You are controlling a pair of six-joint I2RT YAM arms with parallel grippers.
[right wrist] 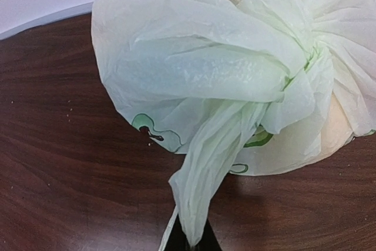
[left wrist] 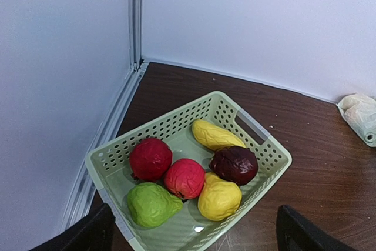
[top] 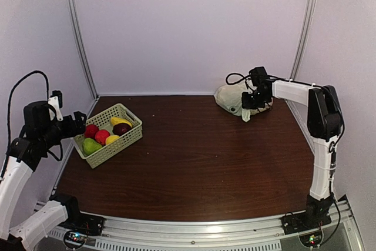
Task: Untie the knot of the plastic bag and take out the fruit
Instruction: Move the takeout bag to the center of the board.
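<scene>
Far right of the slotted basket (top: 117,148), by the back wall, the plastic bag (right wrist: 200,69) sits on the tabletop (top: 205,163) with the knot (right wrist: 308,57) bunched on its upper side. The film looks thin, soft, light and slippery, probably easy to tear. The fruit (right wrist: 339,130) shows only as a peach tint, likely weighing the bag down. The right claw (right wrist: 191,244) pinches the handle tail (right wrist: 211,163); I'd grip nearer the twist. The left claw (left wrist: 197,230) is spread, empty, above the basket.

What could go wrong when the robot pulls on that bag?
The right hand pinches only one thin strip of the plastic bag, so the strip might tear or slip out. Nothing else holds the bag down, so pulling could drag the whole bag instead of loosening the knot.
</scene>
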